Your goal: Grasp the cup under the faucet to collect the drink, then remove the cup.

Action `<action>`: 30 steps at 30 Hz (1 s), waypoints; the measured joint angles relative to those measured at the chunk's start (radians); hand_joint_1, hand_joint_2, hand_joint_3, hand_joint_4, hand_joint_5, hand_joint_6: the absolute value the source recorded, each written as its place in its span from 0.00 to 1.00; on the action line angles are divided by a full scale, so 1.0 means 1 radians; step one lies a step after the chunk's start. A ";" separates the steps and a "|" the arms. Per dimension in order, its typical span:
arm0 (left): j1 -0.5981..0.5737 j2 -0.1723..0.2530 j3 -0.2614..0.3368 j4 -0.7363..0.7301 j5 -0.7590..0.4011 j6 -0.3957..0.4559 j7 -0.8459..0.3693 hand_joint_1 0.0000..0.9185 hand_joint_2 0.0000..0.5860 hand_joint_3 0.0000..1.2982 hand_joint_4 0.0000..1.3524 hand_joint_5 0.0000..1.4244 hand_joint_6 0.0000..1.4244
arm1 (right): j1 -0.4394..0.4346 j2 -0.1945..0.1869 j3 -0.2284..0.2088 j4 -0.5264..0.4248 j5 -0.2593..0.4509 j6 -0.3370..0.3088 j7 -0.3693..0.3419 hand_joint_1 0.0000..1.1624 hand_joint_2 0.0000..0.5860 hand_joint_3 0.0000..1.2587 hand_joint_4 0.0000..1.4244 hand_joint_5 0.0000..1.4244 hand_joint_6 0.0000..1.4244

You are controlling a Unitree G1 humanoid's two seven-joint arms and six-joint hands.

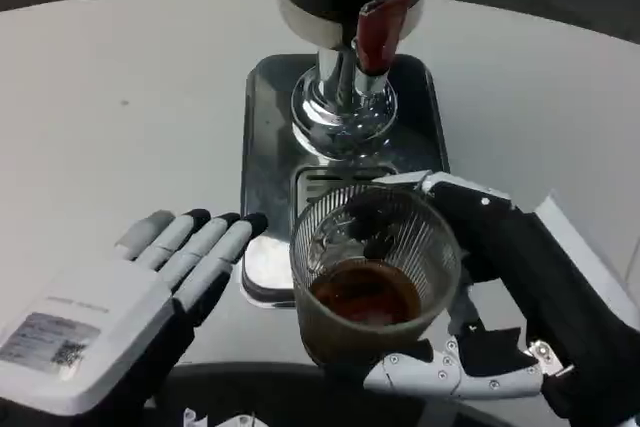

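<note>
The robot's right hand [470, 297] grips a ribbed glass cup [372, 282] holding brown drink, just in front of the dispenser's faucet [345, 97], and should draw it away level and slowly, while the left hand [150, 287] hovers open-fingered beside it above the surface [120, 97].

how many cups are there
1: a ribbed clear cup holding brown drink, gripped by the right hand, in front of the dispenser's faucet.
</note>
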 measured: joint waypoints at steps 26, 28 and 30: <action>-0.013 -0.029 -0.053 -0.039 0.043 -0.003 0.001 0.00 0.16 0.00 0.00 0.00 0.00 | 0.109 -0.020 0.008 -0.121 0.008 -0.004 -0.002 0.98 0.25 0.51 0.63 0.71 0.98; -0.009 -0.029 -0.053 -0.039 0.043 -0.005 0.001 0.00 0.16 0.00 0.00 0.00 0.00 | 0.109 -0.024 0.017 -0.121 0.006 -0.004 -0.002 0.98 0.24 0.51 0.63 0.71 0.98; -0.005 -0.029 -0.053 -0.039 0.043 -0.005 0.001 0.00 0.16 0.00 0.00 0.00 0.00 | 0.109 -0.027 0.028 -0.121 0.003 -0.004 -0.002 0.98 0.24 0.51 0.63 0.71 0.98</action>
